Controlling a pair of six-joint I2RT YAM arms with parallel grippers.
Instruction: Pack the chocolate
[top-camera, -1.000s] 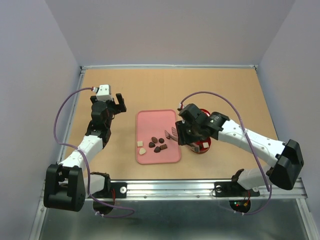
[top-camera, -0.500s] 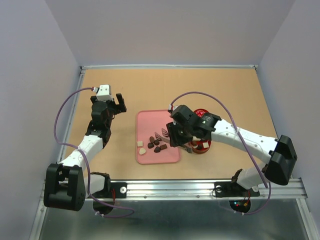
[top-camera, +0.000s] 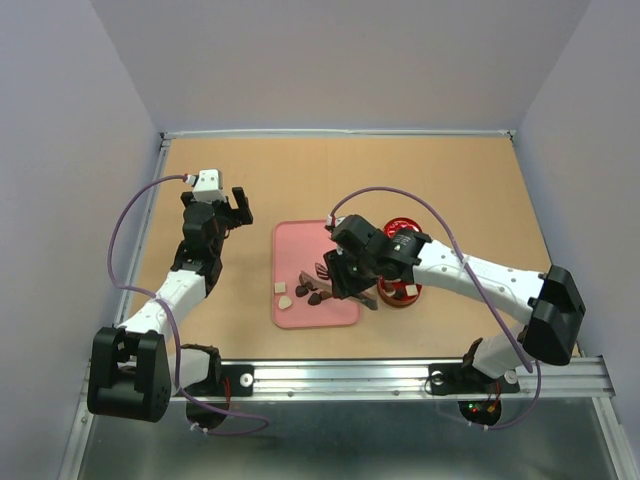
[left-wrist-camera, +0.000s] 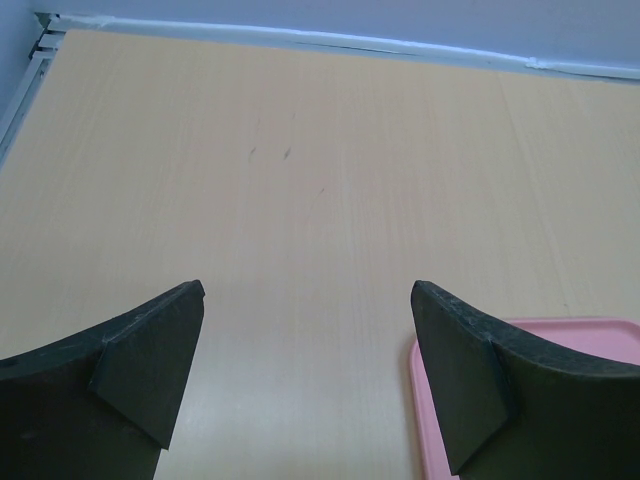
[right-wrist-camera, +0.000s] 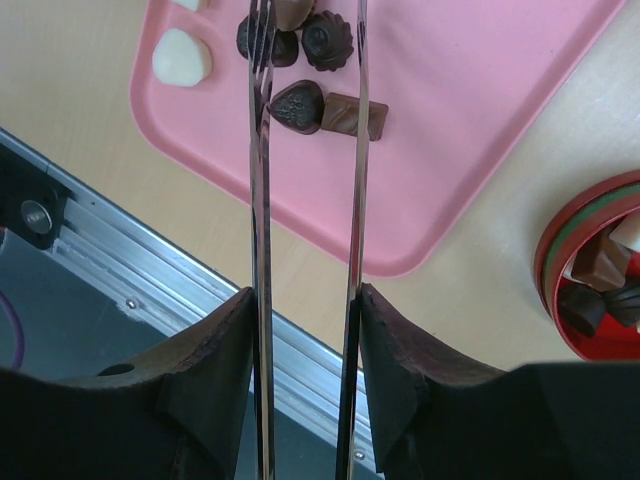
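Several chocolate (right-wrist-camera: 297, 105) pieces: mostly dark brown, few cream.

Saw shiny metal tongs (right-wrist-camera: 259, 220), a smooth pink plastic tray (right-wrist-camera: 480, 120), a dull wooden table (left-wrist-camera: 300, 150), glossy brown chocolate (right-wrist-camera: 297, 106) and a dull grey metal rail (right-wrist-camera: 130, 265).

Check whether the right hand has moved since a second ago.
Yes. The right hand, gripping tongs, has moved left, from beside the red tin to over the pink tray.

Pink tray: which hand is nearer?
Right. The right hand, gripping tongs, hangs over the right edge of the pink tray; the left hand is open, off its far-left corner.
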